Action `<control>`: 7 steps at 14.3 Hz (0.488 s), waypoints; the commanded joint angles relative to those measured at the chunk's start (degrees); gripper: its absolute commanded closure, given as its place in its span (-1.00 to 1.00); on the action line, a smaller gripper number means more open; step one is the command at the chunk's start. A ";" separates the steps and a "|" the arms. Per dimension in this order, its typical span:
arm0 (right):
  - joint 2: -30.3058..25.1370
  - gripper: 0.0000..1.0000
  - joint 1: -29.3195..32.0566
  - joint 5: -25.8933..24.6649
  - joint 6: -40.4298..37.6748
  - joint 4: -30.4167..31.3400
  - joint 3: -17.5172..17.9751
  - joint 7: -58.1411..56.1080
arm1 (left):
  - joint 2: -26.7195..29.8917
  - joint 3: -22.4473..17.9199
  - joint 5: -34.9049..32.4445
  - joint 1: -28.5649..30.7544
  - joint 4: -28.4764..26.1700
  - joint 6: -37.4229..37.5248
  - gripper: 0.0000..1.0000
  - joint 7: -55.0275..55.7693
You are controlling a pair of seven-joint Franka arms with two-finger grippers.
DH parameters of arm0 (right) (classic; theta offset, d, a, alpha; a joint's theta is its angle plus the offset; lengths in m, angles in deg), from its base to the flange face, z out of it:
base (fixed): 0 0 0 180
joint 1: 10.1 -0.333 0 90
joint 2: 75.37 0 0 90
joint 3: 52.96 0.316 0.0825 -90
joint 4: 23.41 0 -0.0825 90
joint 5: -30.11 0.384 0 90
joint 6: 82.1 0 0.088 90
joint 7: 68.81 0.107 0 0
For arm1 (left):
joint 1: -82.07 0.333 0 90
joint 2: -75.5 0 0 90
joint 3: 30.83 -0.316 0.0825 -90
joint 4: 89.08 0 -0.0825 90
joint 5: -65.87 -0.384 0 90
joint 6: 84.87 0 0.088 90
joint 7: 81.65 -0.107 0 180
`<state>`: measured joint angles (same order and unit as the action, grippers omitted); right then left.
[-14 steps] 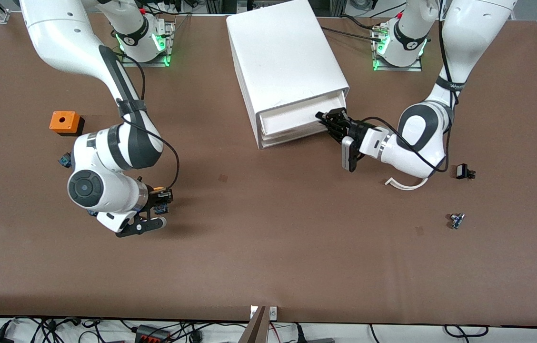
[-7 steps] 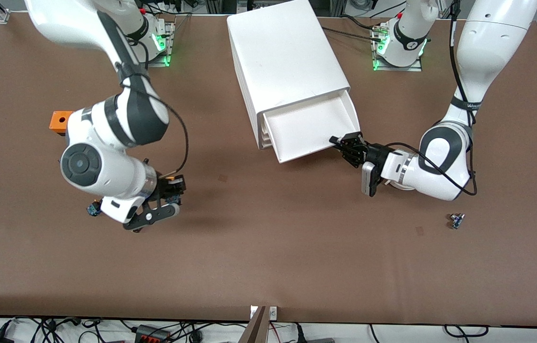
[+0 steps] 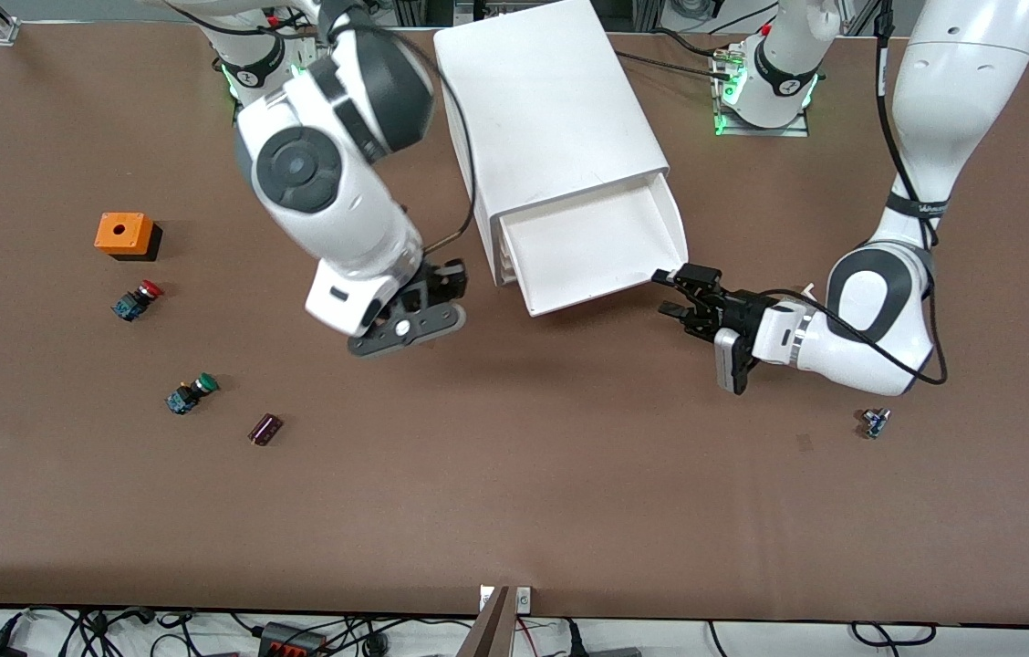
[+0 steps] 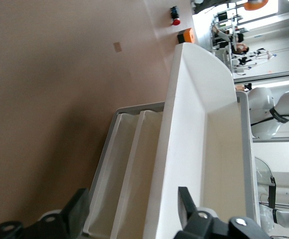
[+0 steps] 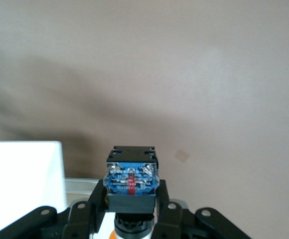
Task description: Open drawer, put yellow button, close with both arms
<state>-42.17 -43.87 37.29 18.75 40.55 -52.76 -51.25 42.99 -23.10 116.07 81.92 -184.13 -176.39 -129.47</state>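
Tabletop of brown board fills the front view, cables trailing along its near edge and the arms' green-lit bases at the top. A white cabinet stands between those bases, its top drawer pulled out. The left gripper sits just beside the drawer's front corner, fingers spread and holding nothing. The right gripper hangs over the table beside the cabinet, clamped on the yellow button; only the right wrist view shows that button, its blue-and-black body upward between the fingers. The left wrist view looks along the bare drawer to a bright room. A red button, green button and orange box lie toward the right arm's end.
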 commanded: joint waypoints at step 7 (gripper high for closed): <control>3.19 1.00 -12.63 -0.06 2.32 -2.00 -1.08 17.58 | 4.38 0.18 -25.30 1.03 11.46 10.30 -1.00 30.83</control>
<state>-40.78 -54.27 37.29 19.89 39.90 -52.89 -37.21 46.39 -23.17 96.03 82.68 -174.41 -167.75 -103.72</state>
